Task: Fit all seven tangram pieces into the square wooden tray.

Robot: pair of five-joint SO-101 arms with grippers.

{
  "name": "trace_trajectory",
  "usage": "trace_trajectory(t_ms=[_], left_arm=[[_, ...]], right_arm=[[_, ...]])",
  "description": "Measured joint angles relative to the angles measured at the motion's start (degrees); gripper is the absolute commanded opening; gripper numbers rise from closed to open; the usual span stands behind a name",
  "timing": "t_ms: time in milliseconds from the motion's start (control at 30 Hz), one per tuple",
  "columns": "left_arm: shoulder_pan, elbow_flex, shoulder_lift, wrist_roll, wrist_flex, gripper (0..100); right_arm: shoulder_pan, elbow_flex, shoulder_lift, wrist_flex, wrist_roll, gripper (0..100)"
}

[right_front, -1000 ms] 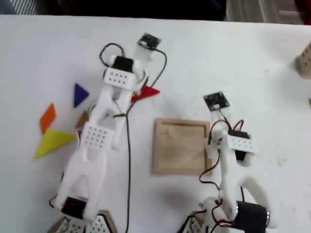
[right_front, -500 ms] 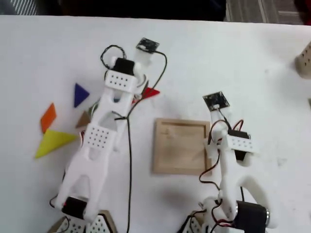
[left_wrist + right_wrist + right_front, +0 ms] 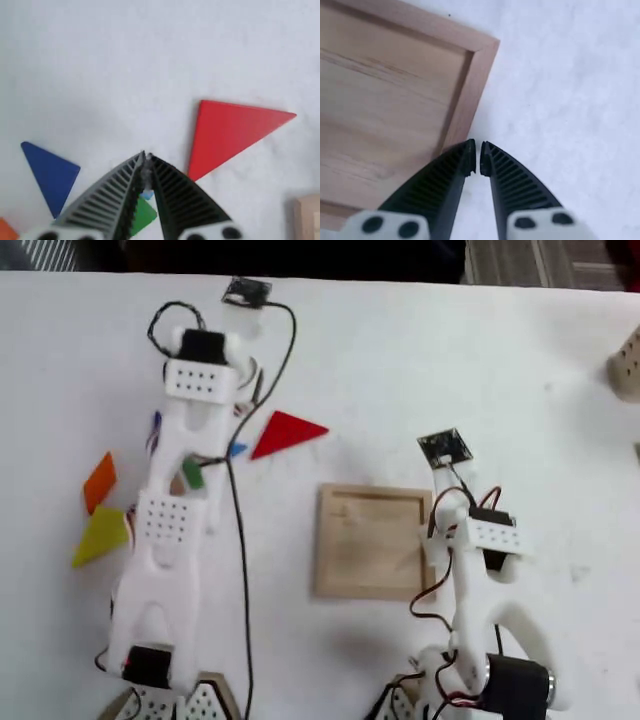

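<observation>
Swung my left arm [image 3: 165, 520] off to the side, so the red triangle [image 3: 288, 433] now lies uncovered on the surface near the empty tray [image 3: 370, 493]. Left jaws are pinched shut on nothing, and right jaws are nearly closed by the tray's corner. No pieces are in yet, so I reckon next is opening up and grabbing red.

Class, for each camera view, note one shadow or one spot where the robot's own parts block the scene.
High view: the left arm overlaps the yellow piece. Left wrist view: the left hand hides most of the green piece. Right wrist view: a thin shadow runs inside the rim of the tray.
</observation>
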Motion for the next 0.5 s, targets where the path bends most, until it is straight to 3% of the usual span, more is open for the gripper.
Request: trace_trajectory(t_ms=[267,500], left_arm=[[1.1,42.6,-35.7,-0.6,-1.8,2],[-5.1,79.8,-69.3,-1.1,-14.4,2]], right_arm=[[-0.2,0.0,0.0,0.0,0.0,3.4],[-0.2,0.0,0.0,0.0,-0.3,3.4]])
